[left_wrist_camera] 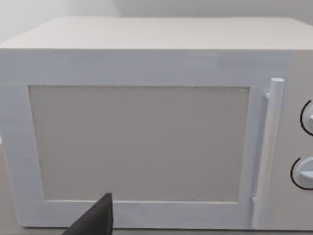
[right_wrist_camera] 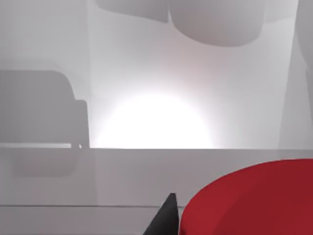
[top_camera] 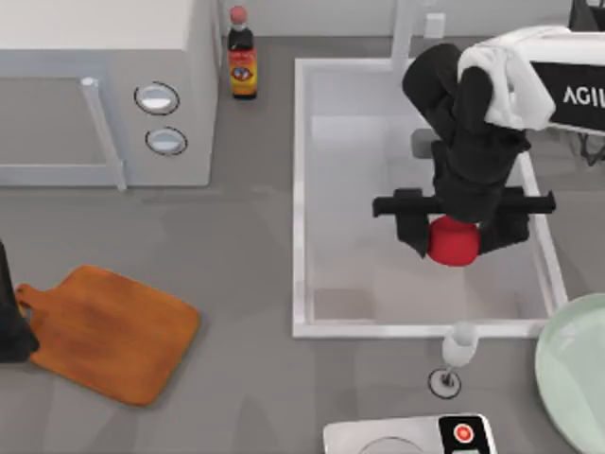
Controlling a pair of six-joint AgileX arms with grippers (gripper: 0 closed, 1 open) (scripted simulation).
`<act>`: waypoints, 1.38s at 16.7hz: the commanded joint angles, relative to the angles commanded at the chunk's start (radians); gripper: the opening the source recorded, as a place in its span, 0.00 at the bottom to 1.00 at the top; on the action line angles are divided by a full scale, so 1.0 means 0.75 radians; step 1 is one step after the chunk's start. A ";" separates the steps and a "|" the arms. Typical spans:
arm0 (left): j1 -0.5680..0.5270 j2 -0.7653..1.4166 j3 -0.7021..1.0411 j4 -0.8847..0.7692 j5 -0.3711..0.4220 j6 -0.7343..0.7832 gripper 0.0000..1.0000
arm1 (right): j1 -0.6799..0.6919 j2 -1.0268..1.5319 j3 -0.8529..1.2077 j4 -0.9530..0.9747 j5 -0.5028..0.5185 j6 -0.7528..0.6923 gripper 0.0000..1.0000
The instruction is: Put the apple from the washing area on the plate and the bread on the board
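Observation:
The red apple (top_camera: pixel 452 240) sits over the inside of the white washing area (top_camera: pixel 299 189), and my right gripper (top_camera: pixel 454 236) is shut on it, one dark finger on each side. In the right wrist view the apple (right_wrist_camera: pixel 254 200) looms close beside a dark fingertip (right_wrist_camera: pixel 166 218). The pale green plate (top_camera: pixel 577 378) lies at the table's right front edge. The orange-brown board (top_camera: pixel 109 331) lies bare at the front left. My left gripper (top_camera: pixel 9 317) is parked at the left edge beside the board's handle. The bread is out of view.
A white microwave (top_camera: pixel 95 85) stands at the back left and faces the left wrist camera as the microwave (left_wrist_camera: pixel 146 122). A dark sauce bottle (top_camera: pixel 242 57) stands beside it. A wine glass (top_camera: pixel 458 350) and a white device (top_camera: pixel 406 437) with a red button are in front of the sink.

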State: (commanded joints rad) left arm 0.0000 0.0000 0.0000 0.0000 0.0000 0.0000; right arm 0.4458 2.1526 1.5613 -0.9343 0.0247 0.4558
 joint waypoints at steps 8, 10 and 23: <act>0.000 0.000 0.000 0.000 0.000 0.000 1.00 | -0.007 -0.125 -0.006 0.007 -0.006 -0.060 0.00; 0.000 0.000 0.000 0.000 0.000 0.000 1.00 | -0.023 -0.208 -0.050 -0.004 -0.011 -0.103 0.00; 0.000 0.000 0.000 0.000 0.000 0.000 1.00 | -0.344 -0.854 -0.573 -0.248 -0.031 -0.405 0.00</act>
State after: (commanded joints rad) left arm 0.0000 0.0000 0.0000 0.0000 0.0000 0.0000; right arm 0.1881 1.5125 1.1316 -1.1202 0.0013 0.1522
